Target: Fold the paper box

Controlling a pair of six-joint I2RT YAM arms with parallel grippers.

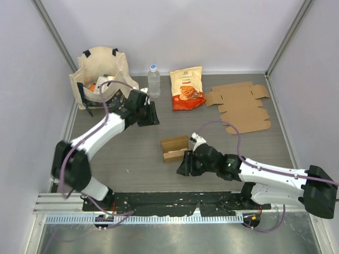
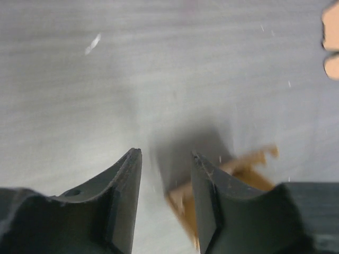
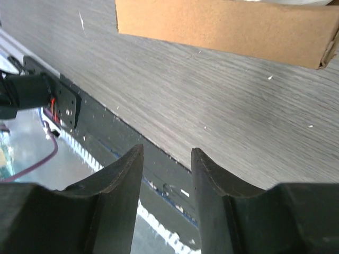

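Observation:
A small brown paper box (image 1: 175,148) stands partly folded in the middle of the table, its top open. A flat, unfolded cardboard blank (image 1: 241,106) lies at the back right. My left gripper (image 1: 152,115) is open and empty, hovering behind and left of the box; in the left wrist view (image 2: 166,159) the box (image 2: 241,168) shows blurred past the right finger. My right gripper (image 1: 183,164) is open and empty just in front of the box, to its right; in the right wrist view (image 3: 167,153) the box's side wall (image 3: 222,24) fills the top.
A cream tote bag (image 1: 100,74) with items stands at the back left. A clear water bottle (image 1: 153,81) and an orange chips bag (image 1: 187,89) stand at the back middle. The table's front edge and a metal rail (image 3: 63,137) lie below the right gripper.

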